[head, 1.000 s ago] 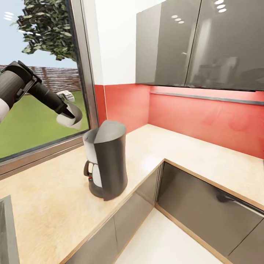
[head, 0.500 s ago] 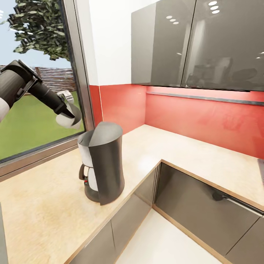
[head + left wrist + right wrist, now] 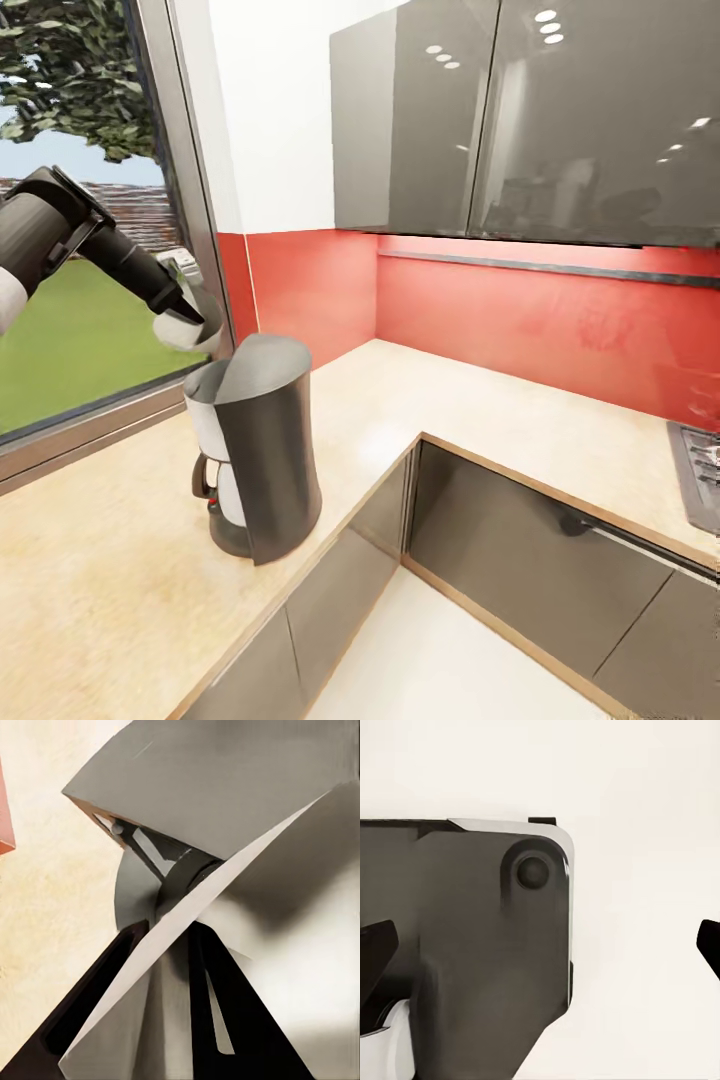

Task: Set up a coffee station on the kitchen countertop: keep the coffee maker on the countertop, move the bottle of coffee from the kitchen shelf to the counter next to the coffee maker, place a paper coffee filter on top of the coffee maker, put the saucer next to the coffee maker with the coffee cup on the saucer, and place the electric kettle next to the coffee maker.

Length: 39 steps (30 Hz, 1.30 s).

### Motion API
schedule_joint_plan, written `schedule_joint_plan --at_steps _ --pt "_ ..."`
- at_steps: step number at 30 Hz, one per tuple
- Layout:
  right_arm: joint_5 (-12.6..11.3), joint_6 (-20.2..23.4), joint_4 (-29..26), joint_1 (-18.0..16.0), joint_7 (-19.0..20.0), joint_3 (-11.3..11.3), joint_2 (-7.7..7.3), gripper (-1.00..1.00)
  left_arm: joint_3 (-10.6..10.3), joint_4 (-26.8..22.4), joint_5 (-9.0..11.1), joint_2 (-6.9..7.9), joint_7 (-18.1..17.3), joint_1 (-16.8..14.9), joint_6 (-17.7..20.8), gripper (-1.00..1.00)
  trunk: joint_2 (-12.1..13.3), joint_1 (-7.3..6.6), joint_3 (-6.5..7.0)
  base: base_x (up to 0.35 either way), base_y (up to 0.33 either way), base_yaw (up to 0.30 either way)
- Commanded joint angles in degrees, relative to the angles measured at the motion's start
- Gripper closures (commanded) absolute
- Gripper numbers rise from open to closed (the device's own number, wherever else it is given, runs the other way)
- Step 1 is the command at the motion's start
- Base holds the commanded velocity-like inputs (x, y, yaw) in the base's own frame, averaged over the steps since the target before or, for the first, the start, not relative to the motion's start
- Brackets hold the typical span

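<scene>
My left gripper [image 3: 190, 312] clamps the pale folded paper coffee filter [image 3: 188, 330] | view has swung right | tall dark-grey cylindrical coffee maker [image 3: 258, 455] at wood-grain countertop's [image 3: 480, 415] front edge, below filter | right gripper: spread wide, empty

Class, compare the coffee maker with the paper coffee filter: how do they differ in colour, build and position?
The coffee maker is dark grey; the paper coffee filter is pale white. The maker is a tall solid cylinder; the filter is a thin folded sheet. The maker stands on the countertop; the filter is held above it in the left gripper.
</scene>
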Motion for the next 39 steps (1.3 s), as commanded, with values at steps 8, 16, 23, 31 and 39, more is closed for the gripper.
schedule_joint_plan --at_steps 8,16,23,31,39 --pt "0.01 -0.14 -0.02 -0.02 -0.02 -0.03 0.0 -1.0 0.0 -0.04 -0.31 0.1 -0.41 -0.07 -2.79 1.0 -0.12 0.04 -0.13 0.0 0.0 -0.055" --pt "0.08 -0.14 0.04 -0.02 -0.06 -0.03 -0.04 -1.0 -0.07 -0.02 -0.3 0.25 -0.41 0.04 -5.17 1.0 -0.12 0.04 -0.13 0.0 0.0 -0.002" --pt "0.09 -0.14 0.03 -0.02 -0.06 -0.07 -0.16 -1.0 -1.39 -0.02 -0.3 0.24 -0.41 0.12 -5.41 1.0 -0.12 0.04 -0.13 0.0 0.0 0.0" --pt "0.01 -0.22 -0.01 -0.02 -0.06 -0.12 -0.09 -1.0 -2.13 -0.11 -0.3 0.05 -0.41 0.03 -5.42 1.0 -0.12 0.04 -0.13 -0.055 0.0 0.0" --pt "0.01 -0.23 -0.02 -0.02 -0.06 -0.12 -0.09 -1.0 -2.14 -0.11 -0.36 0.04 -0.41 0.02 -5.42 1.0 -0.12 0.04 -0.13 -0.2 0.0 0.0"
